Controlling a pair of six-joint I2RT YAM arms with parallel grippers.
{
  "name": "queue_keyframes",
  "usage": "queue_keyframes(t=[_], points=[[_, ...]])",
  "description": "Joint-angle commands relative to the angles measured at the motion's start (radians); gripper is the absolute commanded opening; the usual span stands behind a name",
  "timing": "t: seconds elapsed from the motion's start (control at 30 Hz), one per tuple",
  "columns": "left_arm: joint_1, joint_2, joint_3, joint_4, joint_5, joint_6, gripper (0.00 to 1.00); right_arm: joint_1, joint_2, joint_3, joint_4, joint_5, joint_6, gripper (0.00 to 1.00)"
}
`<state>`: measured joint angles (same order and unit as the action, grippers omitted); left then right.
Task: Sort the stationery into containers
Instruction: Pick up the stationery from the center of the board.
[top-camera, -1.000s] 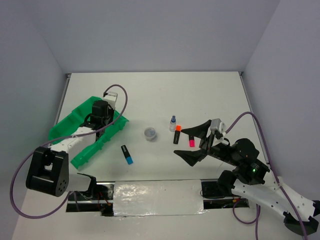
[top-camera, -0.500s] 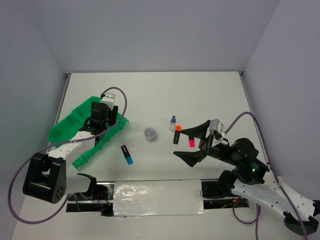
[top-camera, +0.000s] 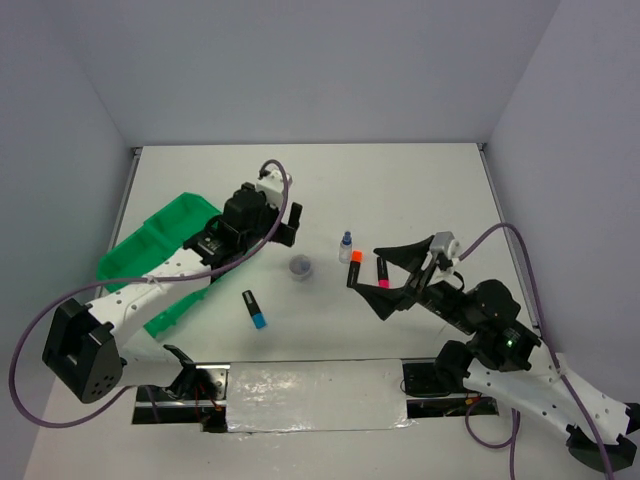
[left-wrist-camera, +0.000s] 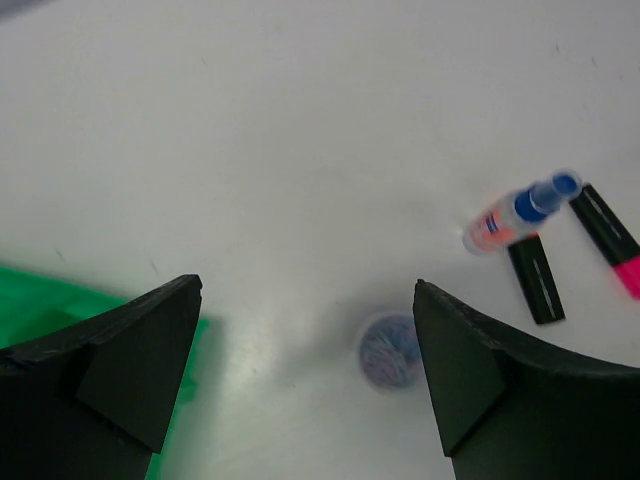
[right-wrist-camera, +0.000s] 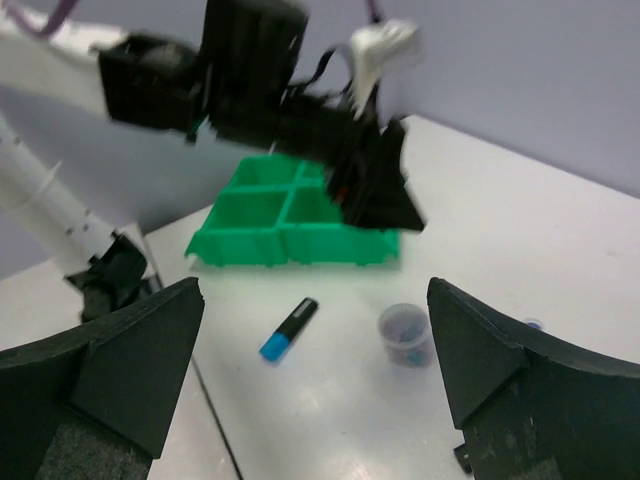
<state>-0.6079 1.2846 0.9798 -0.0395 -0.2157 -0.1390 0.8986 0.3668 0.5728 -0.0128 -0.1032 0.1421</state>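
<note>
Stationery in view lies loose on the white surface (top-camera: 420, 190), all of it outside the green tray (top-camera: 150, 240). The tray is one piece split into four rectangular compartments and sits slanted at the left side of the surface. The left arm (top-camera: 170, 268) crosses over it and hides much of the inside. The compartment parts that do show, in the top and right wrist views, are plain green plastic. A blue-ended highlighter (top-camera: 254, 309) lies on the surface just right of the tray's near end, apart from it. A small round clear tub (top-camera: 300, 267) stands upright near the middle of the surface, well apart from the tray. Further right is a tight cluster. A tiny blue-capped clear bottle (top-camera: 346, 245) is at its far side, with an orange-ended highlighter (top-camera: 354, 268) just beside it; I cannot tell if they are touching. A pink-ended highlighter (top-camera: 381, 275) lies just right of the orange one, roughly parallel to it. The left gripper (left-wrist-camera: 306, 285) hangs over the surface between tray and cluster, its jaws spread wide and holding nothing. In the left wrist view the tub shows below, between the two jaws. The right gripper (right-wrist-camera: 312, 290) hangs over the pink side of the cluster, its jaws also wide apart and gripping nothing. The right wrist view looks across tub and blue-ended highlighter toward the tray.
</note>
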Motion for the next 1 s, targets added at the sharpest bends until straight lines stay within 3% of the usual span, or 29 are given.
queue_keyframes(t=[0.0, 0.23, 0.57, 0.87, 0.93, 0.97], points=[[-0.025, -0.02, -0.108, 0.004, 0.061, -0.218, 0.99, -0.004, -0.068, -0.02, 0.02, 0.196, 0.031, 1.0], [-0.162, 0.071, -0.168, 0.142, 0.088, -0.257, 0.99, -0.004, -0.071, -0.034, 0.033, 0.155, 0.014, 1.0], [-0.193, 0.231, -0.119, 0.098, -0.126, -0.209, 0.99, -0.003, -0.026, -0.024, 0.034, 0.108, 0.008, 1.0], [-0.194, 0.318, -0.096, 0.121, -0.139, -0.189, 0.99, -0.004, -0.025, -0.027, 0.034, 0.069, 0.005, 1.0], [-0.194, 0.335, -0.096, 0.128, -0.134, -0.195, 0.96, -0.004, -0.025, -0.025, 0.034, 0.068, 0.005, 1.0], [-0.194, 0.34, -0.101, 0.133, -0.128, -0.197, 0.86, -0.004, -0.026, -0.025, 0.033, 0.066, 0.005, 1.0]])
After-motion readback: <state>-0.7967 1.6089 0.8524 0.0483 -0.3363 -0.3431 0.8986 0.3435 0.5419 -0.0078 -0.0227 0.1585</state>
